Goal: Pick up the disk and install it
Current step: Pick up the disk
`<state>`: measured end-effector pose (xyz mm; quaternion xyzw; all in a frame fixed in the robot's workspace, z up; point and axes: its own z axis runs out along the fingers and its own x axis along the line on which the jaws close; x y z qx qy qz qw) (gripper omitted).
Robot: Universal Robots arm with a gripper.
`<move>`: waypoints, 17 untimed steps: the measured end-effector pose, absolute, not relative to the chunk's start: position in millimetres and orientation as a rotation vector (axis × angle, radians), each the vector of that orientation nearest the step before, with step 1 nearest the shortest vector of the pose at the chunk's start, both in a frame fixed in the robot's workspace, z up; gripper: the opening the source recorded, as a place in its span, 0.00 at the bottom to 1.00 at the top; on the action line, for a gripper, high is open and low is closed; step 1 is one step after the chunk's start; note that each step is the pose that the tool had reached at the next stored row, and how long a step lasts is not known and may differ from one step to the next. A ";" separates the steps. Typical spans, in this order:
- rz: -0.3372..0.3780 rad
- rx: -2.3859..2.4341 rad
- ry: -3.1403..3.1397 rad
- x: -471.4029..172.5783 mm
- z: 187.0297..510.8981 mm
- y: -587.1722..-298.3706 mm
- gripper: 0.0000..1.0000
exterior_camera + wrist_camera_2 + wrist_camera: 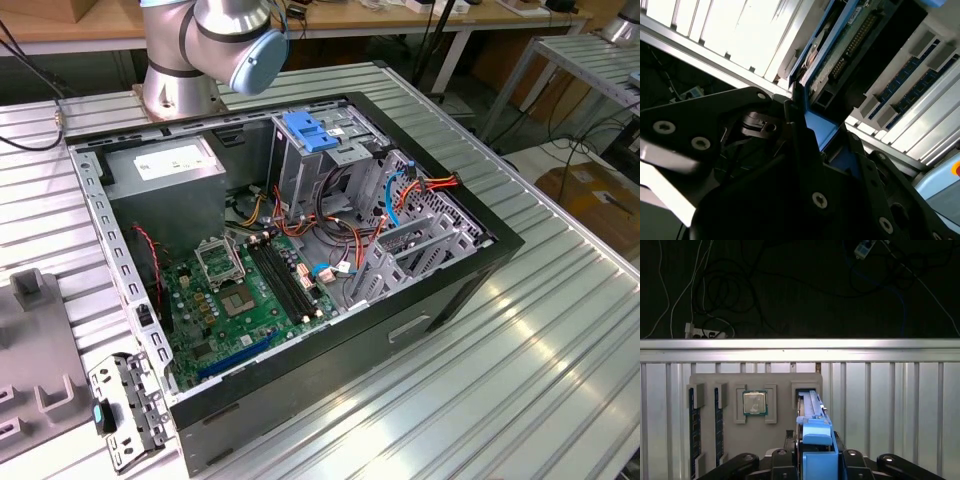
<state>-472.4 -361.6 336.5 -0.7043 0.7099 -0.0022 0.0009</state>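
Tool (pixel 816 447): closed on the blue-framed disk (pixel 811 412) | disk: on edge over grey holder tray (pixel 780 432) on worktop (pixel 890 405) | reason: edgewise hold likely matches a narrow bay in the case (pixel 330 385).

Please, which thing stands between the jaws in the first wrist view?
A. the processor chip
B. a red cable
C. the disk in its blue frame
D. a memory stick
C: in the first wrist view the disk stands on edge with its blue frame between the jaws, while the processor chip lies apart in its recess of the grey tray.
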 end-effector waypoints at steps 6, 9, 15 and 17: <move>-0.007 -2.212 2.229 -472.3 336.7 -361.6 0.37; -0.007 -2.212 2.229 -472.4 336.9 -361.6 0.37; -0.007 -2.212 2.229 -472.3 346.1 -361.6 0.37; -0.007 -2.212 2.229 -472.4 349.4 -361.6 0.37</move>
